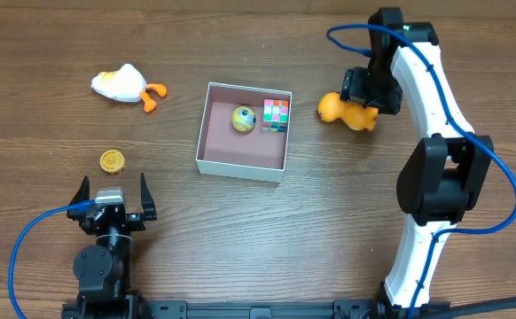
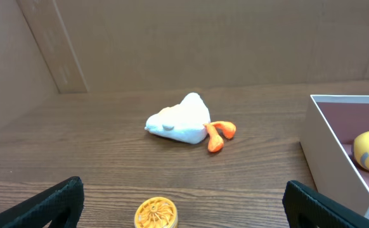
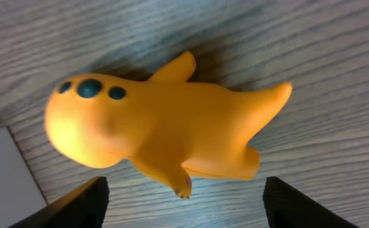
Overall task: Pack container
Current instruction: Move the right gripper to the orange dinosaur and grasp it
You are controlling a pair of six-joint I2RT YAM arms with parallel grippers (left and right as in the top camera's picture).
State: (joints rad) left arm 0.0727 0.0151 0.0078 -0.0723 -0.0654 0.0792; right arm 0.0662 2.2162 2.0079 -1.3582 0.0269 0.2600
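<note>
Two toys are already packed; three pieces are loose on the tabletop (image 1: pixel 347 221).

Far left: white duck toy (image 1: pixel 121 84) on its side, orange feet toward the container. Below it, a small yellow disc (image 1: pixel 111 160). Left tool (image 1: pixel 113 197) sits just short of the disc, fingers spread fully, nothing between them; its wrist view shows the disc low in frame and the duck well beyond.

Centre: container (image 1: pixel 240 146), square, white walls, pink floor, lidless, flat on the tabletop. A yellow ball (image 1: pixel 243 119) and a colour cube (image 1: pixel 276 115) lie side by side against its far wall; the rest of the floor is bare.

Right: orange toy (image 1: pixel 338 110), just beside the container's right wall but apart from it. Right tool (image 3: pixel 184 190) hangs directly over it, fingers wide on either side, no contact visible, so nothing is gripped yet.

Key relation: in the right wrist view the toy's long axis, head to tail, runs roughly along the line between the fingers rather than across it. Judgement: the grip would take it lengthwise. The container lies to the toy's left, and the right arm is far nearer.
</note>
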